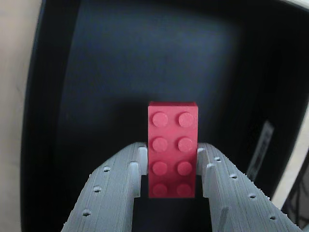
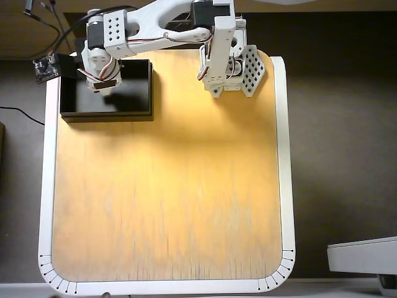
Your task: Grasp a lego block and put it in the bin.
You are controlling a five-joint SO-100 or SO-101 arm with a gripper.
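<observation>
A: Start at the left of the overhead view. What sits there?

B: The bin (image 2: 133, 105), black and open-topped, at about ten o'clock on the wooden table (image 2: 167, 198). The arm (image 2: 155, 28) reaches across from twelve o'clock, and its wrist end hangs over the bin's left half, covering part of the floor.

A: And the gripper itself?

B: From above it is hidden under the wrist housing. In the wrist view the gripper (image 1: 172, 159) comes up from six o'clock, its two grey ribbed fingers (image 1: 120, 188) clenched on the lego block (image 1: 173, 145), one finger against each long side.

A: How does the brick lie?

B: Studs face the camera, two across and four along, with its long axis running from six to twelve o'clock. Its upper half juts past the fingertips.

A: What lies behind it?

B: The bin's dark floor (image 1: 145, 58) fills the view, black walls at nine and three o'clock, and a pale label strip (image 1: 259, 147) at four o'clock.
</observation>
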